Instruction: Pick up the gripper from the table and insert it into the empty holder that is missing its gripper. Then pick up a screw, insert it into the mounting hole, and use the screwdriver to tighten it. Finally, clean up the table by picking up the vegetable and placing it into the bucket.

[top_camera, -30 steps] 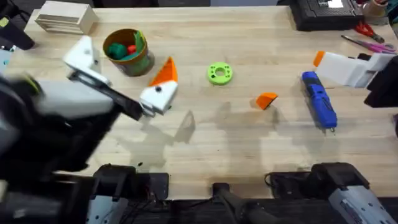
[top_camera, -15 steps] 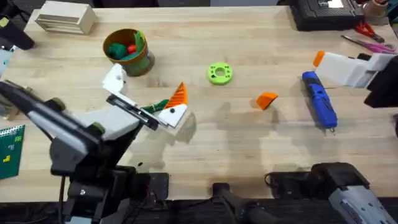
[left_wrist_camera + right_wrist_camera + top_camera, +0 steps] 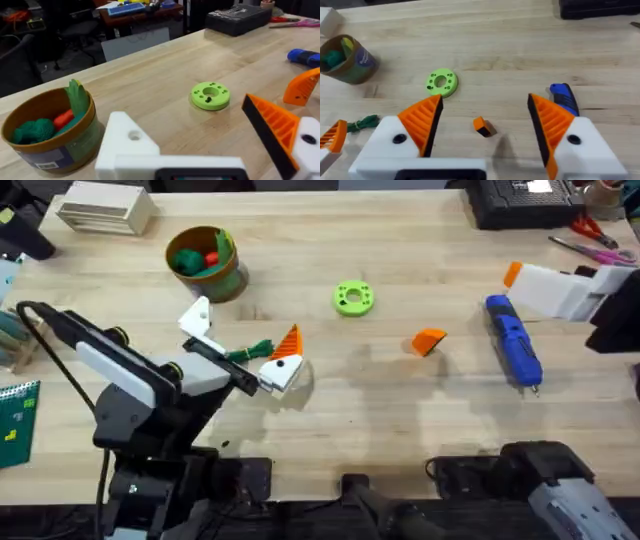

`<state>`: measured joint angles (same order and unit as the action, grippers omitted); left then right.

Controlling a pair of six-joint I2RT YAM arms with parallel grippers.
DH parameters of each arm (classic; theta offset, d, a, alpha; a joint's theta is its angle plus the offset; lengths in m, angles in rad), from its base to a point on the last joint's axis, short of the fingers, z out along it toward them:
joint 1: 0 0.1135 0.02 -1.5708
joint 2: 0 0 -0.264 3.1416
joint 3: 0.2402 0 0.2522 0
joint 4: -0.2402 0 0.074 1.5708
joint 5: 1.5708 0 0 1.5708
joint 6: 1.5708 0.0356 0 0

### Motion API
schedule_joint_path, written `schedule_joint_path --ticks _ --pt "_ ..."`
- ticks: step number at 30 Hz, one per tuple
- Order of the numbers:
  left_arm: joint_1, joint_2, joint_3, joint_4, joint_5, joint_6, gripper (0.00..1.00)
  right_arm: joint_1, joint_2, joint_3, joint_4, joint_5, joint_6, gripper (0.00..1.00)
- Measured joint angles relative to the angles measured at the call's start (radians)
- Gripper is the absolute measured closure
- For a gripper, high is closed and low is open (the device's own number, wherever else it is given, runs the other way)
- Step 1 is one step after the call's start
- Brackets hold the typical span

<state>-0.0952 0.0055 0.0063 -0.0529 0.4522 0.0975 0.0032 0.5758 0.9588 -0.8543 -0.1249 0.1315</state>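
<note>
left pincer (image 3: 243, 353) lowered; vegetable (image 3: 250, 351) lies crosswise between.

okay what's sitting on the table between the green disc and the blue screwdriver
In the overhead view, a small loose orange piece lies on bare wood between the green disc and the screwdriver, touching neither.

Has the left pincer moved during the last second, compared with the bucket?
Yes. The left pincer has moved away from the bucket, toward the arms' bases and slightly right, and is now at the vegetable.
</note>
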Motion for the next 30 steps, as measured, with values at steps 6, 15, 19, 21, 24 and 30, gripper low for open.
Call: schedule_joint_path --ticks 6,15,19,21,24,30 --pt "0.0 0.0 0.0 0.0 0.0 0.0 0.014 0.0 0.0 0.0 0.0 0.0 0.0 0.016" --pt "0.0 0.0 0.0 0.0 0.0 0.0 0.014 0.0 0.0 0.0 0.0 0.0 0.0 0.017" --pt "0.0 0.0 0.0 0.0 0.001 -0.003 0.014 0.0 0.0 0.0 0.0 0.0 0.0 0.017" --pt "0.0 0.0 0.0 0.0 0.012 -0.023 0.014 0.0 0.0 0.0 0.0 0.0 0.0 0.017" --pt "0.0 0.0 0.0 0.0 0.072 -0.089 0.014 0.0 0.0 0.0 0.0 0.0 0.0 0.017" --pt "0.0 0.0 0.001 -0.01 0.261 -0.173 0.014 0.0 0.0 0.0 0.0 0.0 0.0 0.017"
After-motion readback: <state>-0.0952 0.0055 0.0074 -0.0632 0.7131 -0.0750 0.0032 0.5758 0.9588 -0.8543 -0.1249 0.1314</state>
